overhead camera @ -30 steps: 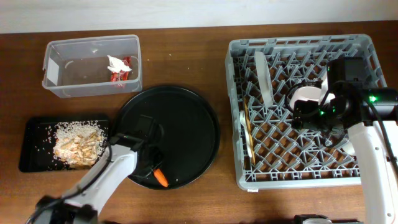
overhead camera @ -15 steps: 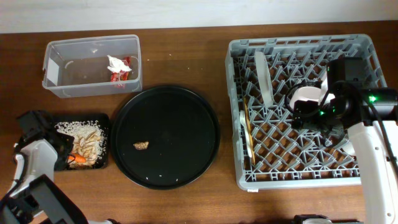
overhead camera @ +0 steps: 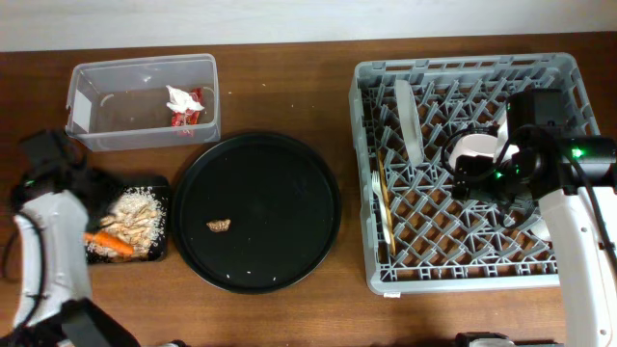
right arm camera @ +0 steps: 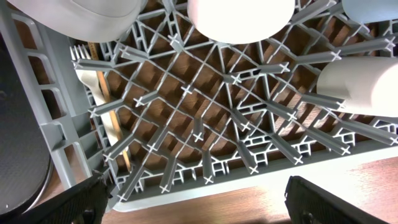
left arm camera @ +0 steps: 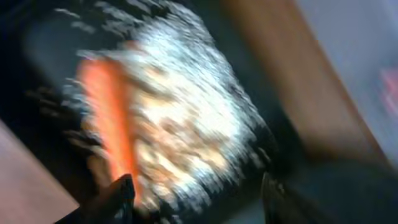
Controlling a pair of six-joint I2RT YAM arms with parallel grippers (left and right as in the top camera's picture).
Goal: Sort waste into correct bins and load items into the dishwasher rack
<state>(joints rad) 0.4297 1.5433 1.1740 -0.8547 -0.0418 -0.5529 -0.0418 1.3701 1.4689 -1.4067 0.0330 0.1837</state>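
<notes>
The orange carrot (overhead camera: 108,241) lies on the beige rice bits (overhead camera: 135,214) in the flat black tray (overhead camera: 162,253); in the blurred left wrist view the carrot (left arm camera: 109,118) lies on the rice (left arm camera: 186,124). My left gripper (overhead camera: 85,183) (left arm camera: 198,199) is open and empty just above them. The clear tub (overhead camera: 96,135) holds the red-and-white wrapper (overhead camera: 191,114) and tissue scrap (overhead camera: 177,95). The brown lump (overhead camera: 219,226) sits on the round black tray (overhead camera: 280,183). My right gripper (overhead camera: 487,175) (right arm camera: 211,208) hangs open and empty over the grey rack (overhead camera: 463,275) (right arm camera: 261,180).
The rack holds an upright plate (overhead camera: 407,118) (right arm camera: 81,18), bowl (overhead camera: 472,147) (right arm camera: 239,18), cream cup (right arm camera: 360,84), light-blue cup (right arm camera: 373,9), fork (overhead camera: 375,181) and chopsticks (overhead camera: 385,207). My left arm covers the flat tray's left end.
My left arm swung from the round tray to the flat black tray with the carrot, let it go onto the rice and drew back. The right arm has not moved.
</notes>
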